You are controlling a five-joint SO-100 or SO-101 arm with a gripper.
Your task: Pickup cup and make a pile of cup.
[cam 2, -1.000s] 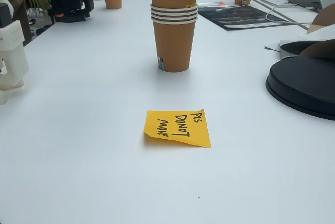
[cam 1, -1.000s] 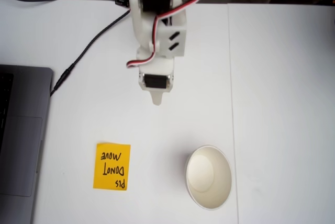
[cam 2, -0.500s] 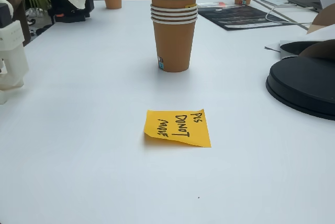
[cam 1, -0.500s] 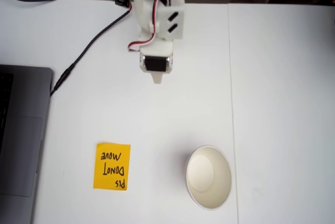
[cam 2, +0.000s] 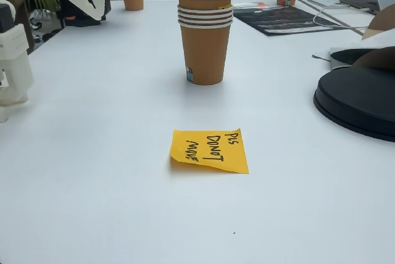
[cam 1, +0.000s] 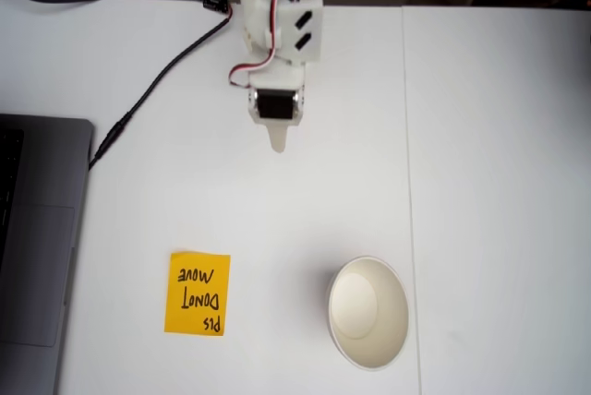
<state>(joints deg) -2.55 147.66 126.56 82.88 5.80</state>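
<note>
Well below gripper (cam 1: 277, 146): cup pile (cam 1: 368, 313).

Brown cup stack (cam 2: 205, 36) upright behind orange sticky note (cam 2: 210, 150)

laptop (cam 1: 32, 247) cut off at left edge, black disc (cam 2: 361, 100) cropped right

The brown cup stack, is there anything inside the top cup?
The stack of brown cups shows four rims, one inside another. From the side, just the top cup's cream inner wall near the rim shows; its bottom is hidden, so I cannot tell.
</note>
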